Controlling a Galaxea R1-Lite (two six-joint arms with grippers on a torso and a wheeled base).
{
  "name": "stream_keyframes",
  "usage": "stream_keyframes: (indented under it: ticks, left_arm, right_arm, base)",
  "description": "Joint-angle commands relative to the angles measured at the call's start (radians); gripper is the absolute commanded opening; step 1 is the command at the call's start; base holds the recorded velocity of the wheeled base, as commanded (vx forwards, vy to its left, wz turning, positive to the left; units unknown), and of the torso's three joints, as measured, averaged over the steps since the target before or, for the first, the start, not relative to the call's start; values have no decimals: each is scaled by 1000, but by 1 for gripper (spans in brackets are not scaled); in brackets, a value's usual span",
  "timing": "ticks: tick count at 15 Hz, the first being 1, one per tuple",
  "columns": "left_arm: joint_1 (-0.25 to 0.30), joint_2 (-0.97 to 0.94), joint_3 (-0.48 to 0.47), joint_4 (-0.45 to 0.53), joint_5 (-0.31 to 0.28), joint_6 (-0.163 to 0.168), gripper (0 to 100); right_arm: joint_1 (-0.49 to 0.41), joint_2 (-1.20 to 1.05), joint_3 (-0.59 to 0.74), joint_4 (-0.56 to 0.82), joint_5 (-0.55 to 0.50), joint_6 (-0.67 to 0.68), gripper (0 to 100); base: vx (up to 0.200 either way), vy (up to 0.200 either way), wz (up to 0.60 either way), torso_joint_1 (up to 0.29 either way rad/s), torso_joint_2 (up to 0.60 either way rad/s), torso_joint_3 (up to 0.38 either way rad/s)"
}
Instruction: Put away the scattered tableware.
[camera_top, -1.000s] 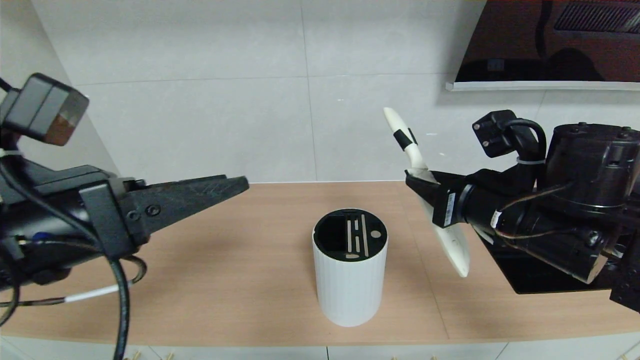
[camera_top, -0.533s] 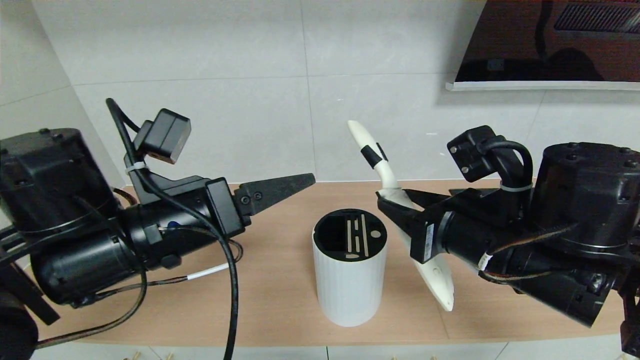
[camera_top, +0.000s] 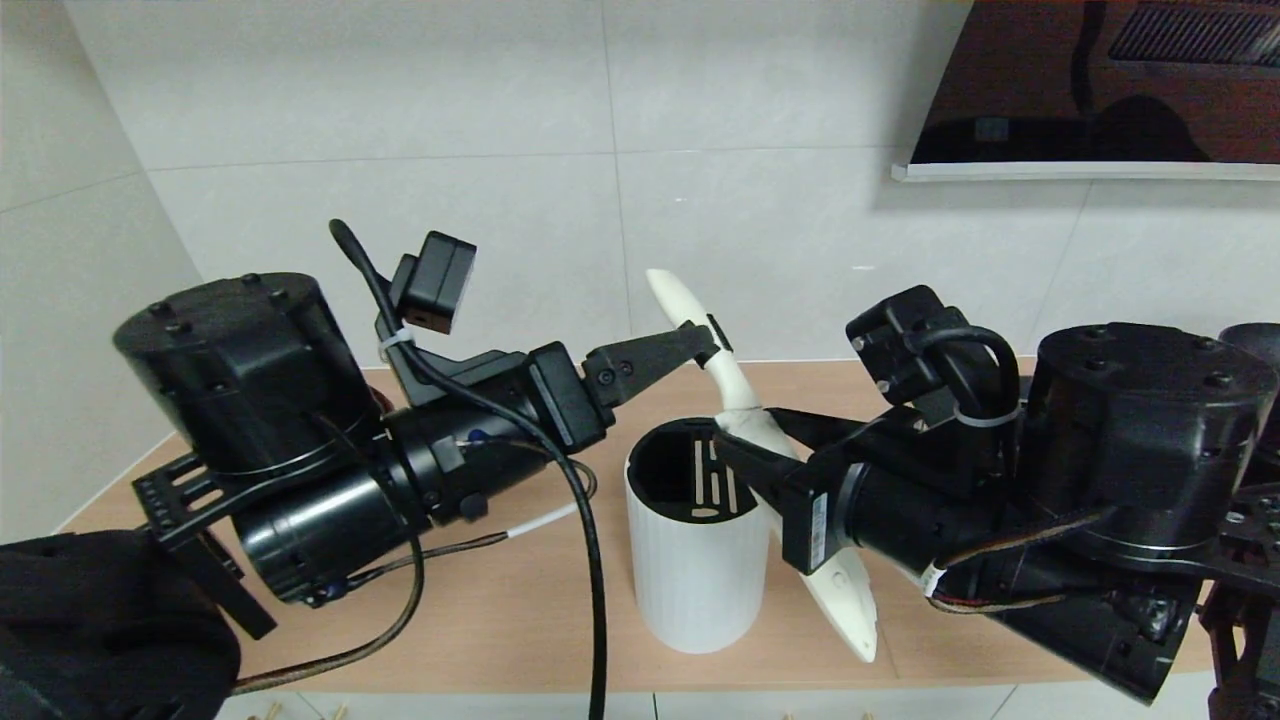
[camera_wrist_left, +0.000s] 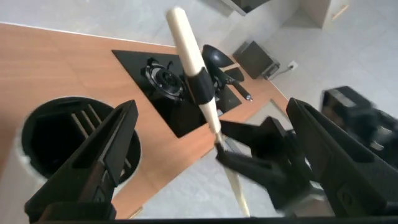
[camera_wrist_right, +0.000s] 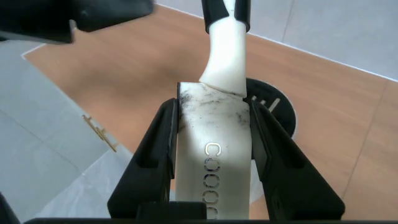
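Wooden counter (camera_top: 500, 600) ran under both grippers. Black stovetop (camera_wrist_left: 163, 87) sat on it beyond the left gripper (camera_wrist_left: 211, 111), on the far side of the right one.

White ribbed cylinder holder (camera_top: 695, 570) stood upright on the counter, below and just to the robot's left of the right gripper (camera_top: 748, 432), and below the left gripper's fingertips. Its open top had a black insert (camera_top: 715, 480) with slots.

The spatula (camera_top: 738, 388) was off the counter, in the air. Its long axis was steeply tilted: the handle end pointed up, toward the wall and to the robot's left, and the blade end pointed down toward the near counter edge and to the right. It was mostly white. The handle was slim, rounded and slightly curved, with a black band (camera_wrist_left: 200, 84) near its upper part. It widened into a flat blade with small oval holes and dark scuffs near the neck. The blade tip hung below the right gripper, just beside the holder's right wall. Contact with the wall was unclear.

The right gripper was clamped on the blade, one finger on each edge, just above the holder's rim.

The left gripper's fingers were spread wide apart, level with the black band. The handle stood between them, touching neither finger in the left wrist view.
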Motion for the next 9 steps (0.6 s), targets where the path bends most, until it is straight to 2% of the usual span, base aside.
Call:
stream_keyframes:
  ticks: [1,4,6,9]
  left_arm:
    - [-38,51,-24,-4,31,0,100]
    - [-49,83,-43,-54,77,0,100]
    - [-49,95,-43,-93,83,1,100]
    - [-49,100,-43,-94,83,1,100]
  right_arm:
    - [8,37,1,-25,-1,0,0]
    - [23,50,2,-40,-13,0,0]
    - [31,48,2,-40,-15,0,0]
    - [32,47,4,-42,-16,0,0]
  base:
    - [0,0,0,0,0,0]
    - [0,0,0,0,0,0]
    - [0,0,0,0,0,0]
    - [0,0,0,0,0,0]
